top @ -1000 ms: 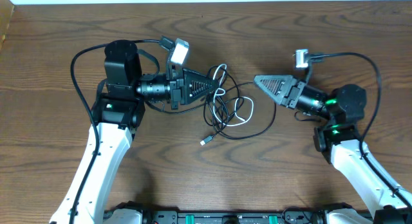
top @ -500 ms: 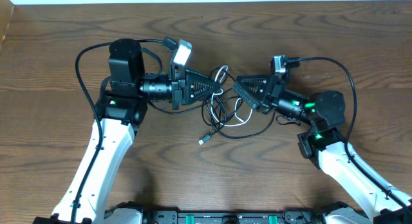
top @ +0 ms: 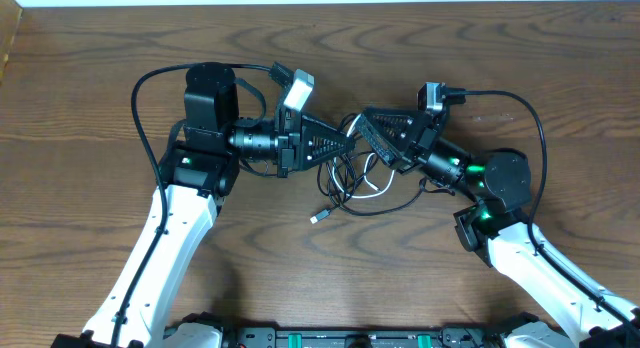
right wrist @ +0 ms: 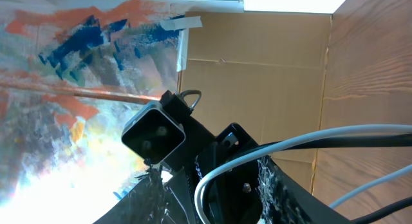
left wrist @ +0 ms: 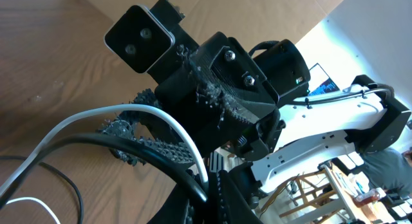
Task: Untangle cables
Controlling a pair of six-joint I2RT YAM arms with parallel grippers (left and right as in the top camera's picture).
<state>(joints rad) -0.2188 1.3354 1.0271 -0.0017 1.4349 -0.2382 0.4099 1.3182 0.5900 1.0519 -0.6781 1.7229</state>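
The cables lie tangled mid-table: a black cable (top: 405, 200) loops wide to the right and a white cable (top: 378, 185) curls inside it. A small plug (top: 316, 219) rests at the lower left of the bundle. My left gripper (top: 345, 144) points right and is shut on both cables at the top of the bundle; in the left wrist view the white cable (left wrist: 122, 112) and the black cable (left wrist: 138, 147) run into its closed jaws (left wrist: 212, 197). My right gripper (top: 367, 131) faces it tip to tip, open. A white cable loop (right wrist: 222, 172) passes between its spread fingers (right wrist: 215, 201).
Thick black wires arc from each arm's base, one at the left (top: 140, 113) and one at the right (top: 535, 118). The table's far edge (top: 320, 2) meets a white wall. A black rail (top: 320, 338) runs along the near edge.
My right gripper has swung left from the table's right side up to the left gripper's tip at the bundle. The left gripper has crept slightly right, still holding the cables.
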